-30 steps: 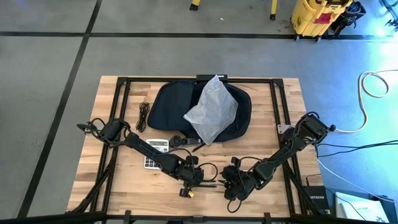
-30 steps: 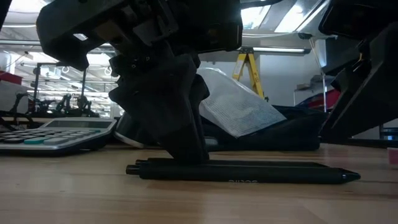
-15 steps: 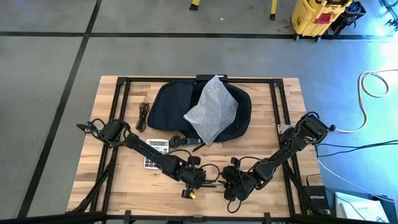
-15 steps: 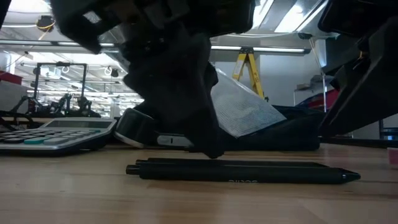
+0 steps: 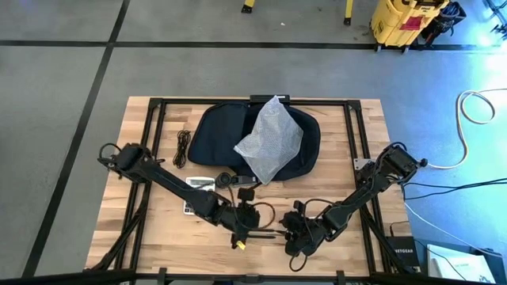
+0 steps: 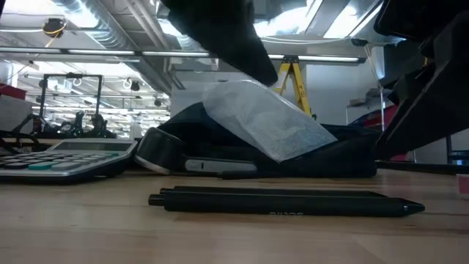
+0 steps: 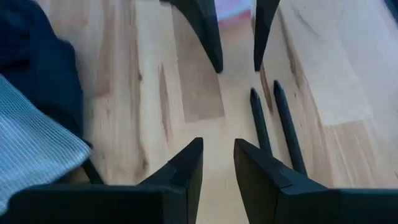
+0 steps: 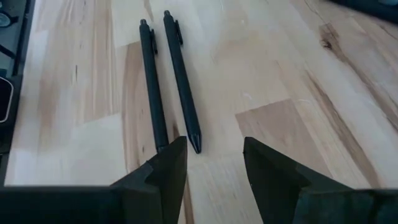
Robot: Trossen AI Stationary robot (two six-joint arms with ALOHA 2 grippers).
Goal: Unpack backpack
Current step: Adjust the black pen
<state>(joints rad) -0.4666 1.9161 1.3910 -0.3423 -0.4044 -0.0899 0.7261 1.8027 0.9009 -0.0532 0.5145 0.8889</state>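
The dark backpack (image 5: 230, 138) lies flat at the table's far middle, with a crinkly clear plastic bag (image 5: 269, 141) resting on top of it. Two black pens (image 6: 286, 202) lie side by side on the wood near the front edge, between my two grippers. My left gripper (image 7: 217, 143) hangs open above the pens' left ends (image 7: 264, 118), clear of them. My right gripper (image 8: 214, 140) stands open just over the pens' pointed ends (image 8: 180, 87), with nothing between its fingers.
A grey calculator (image 5: 198, 195) lies left of the pens. A small black device (image 5: 234, 180) sits at the backpack's near edge. A coiled dark cord (image 5: 183, 148) lies left of the backpack. Black frame rails (image 5: 150, 158) run along the table's sides.
My left gripper has risen from the pens and tipped, and now hangs well above them. The pens lie on the table as before. My right arm has kept still.
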